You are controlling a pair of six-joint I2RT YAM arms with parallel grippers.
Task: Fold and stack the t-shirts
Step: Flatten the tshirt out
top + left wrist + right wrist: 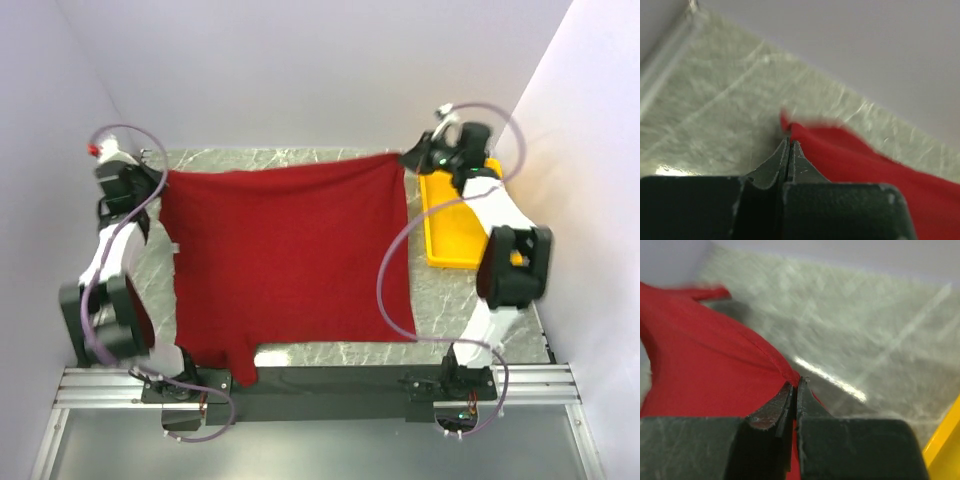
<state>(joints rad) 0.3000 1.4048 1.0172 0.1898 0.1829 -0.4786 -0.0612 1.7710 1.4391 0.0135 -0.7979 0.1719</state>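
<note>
A dark red t-shirt (285,255) hangs stretched between both arms above the marble table (330,352), its lower edge draping toward the near side. My left gripper (160,180) is shut on the shirt's far left corner; in the left wrist view the cloth (860,155) runs off to the right from the closed fingertips (790,142). At the far right corner my right gripper (408,158) is shut on the hem, and in the right wrist view the red fabric (705,370) comes out from between the tips (796,384).
A yellow tray (450,225) stands at the right side of the table, under the right arm; its edge (945,440) shows in the right wrist view. White walls enclose the table on three sides. A black rail runs along the near edge.
</note>
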